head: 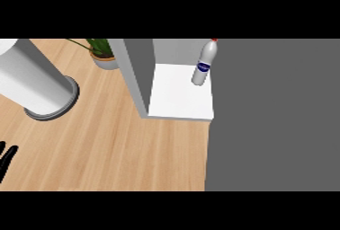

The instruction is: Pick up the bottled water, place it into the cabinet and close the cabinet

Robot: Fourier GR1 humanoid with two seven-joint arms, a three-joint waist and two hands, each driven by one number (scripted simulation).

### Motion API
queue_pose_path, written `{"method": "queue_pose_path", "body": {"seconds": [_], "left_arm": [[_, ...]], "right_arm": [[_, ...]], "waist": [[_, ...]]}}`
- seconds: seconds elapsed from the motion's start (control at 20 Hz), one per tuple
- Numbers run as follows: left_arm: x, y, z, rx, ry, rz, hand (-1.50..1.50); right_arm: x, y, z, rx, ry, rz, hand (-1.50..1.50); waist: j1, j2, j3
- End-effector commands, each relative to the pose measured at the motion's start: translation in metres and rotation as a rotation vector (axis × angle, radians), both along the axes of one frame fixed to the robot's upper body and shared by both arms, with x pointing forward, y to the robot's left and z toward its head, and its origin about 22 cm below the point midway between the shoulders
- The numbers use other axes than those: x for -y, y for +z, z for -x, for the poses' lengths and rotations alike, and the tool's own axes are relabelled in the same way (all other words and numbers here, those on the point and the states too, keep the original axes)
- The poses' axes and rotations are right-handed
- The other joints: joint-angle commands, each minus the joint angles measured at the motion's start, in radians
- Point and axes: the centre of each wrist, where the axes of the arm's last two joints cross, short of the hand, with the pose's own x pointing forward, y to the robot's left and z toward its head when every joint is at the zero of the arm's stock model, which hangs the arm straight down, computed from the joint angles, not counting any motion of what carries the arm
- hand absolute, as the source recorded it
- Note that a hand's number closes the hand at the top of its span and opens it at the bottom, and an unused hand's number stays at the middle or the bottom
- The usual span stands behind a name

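Wood-grain floor (113, 148) fills the left and lower centre of the frame, and a broad dark grey panel (275, 117), which we take to be the cabinet door seen nearly edge-on, covers the whole right side. We find the bottled water (205, 63) at upper centre, standing tilted in this steep view on the white floor of the cabinet (179, 96), close against that floor's right margin and touching or just beside the grey panel; we cannot tell which. A grey side wall (133, 76) bounds the compartment on its left. At upper left stands a large white cylinder on a dark base (36, 81), with a potted plant (103, 54) behind it near the top edge.

We judge the bottle already placed, so closing remains. The main risk is that the swinging door clips the bottle, which sits near the shelf's edge, and tips it.

Only one hand shows: the left hand (6, 159), at the lower left edge, fingers straight and released, pointing up, at rest and holding nothing. Its forearm lies outside the frame. The right hand is nowhere visible, so we cannot describe its fingers.
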Motion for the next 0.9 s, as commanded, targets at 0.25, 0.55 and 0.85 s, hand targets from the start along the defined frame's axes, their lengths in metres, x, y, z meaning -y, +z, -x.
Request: {"method": "queue_pose_path", "body": {"seconds": [0.25, 0.55, 0.85], "left_arm": [[-0.018, 0.004, 0.006, 0.018, -0.008, 0.004, -1.50], [-0.031, 0.006, 0.012, 0.001, -0.018, -0.012, -1.50], [-0.049, 0.015, 0.011, 0.028, -0.042, -0.020, -1.50]], "right_arm": [[-0.041, 0.046, 0.003, 0.149, -0.016, 0.065, 1.50], [-0.074, 0.051, -0.021, 0.096, -0.028, 0.014, 1.50], [-0.134, 0.064, -0.042, 0.041, 0.017, 0.056, 1.50]], "waist": [[0.023, 0.000, -0.001], [0.043, 0.001, 0.001], [0.071, 0.018, 0.007]]}}
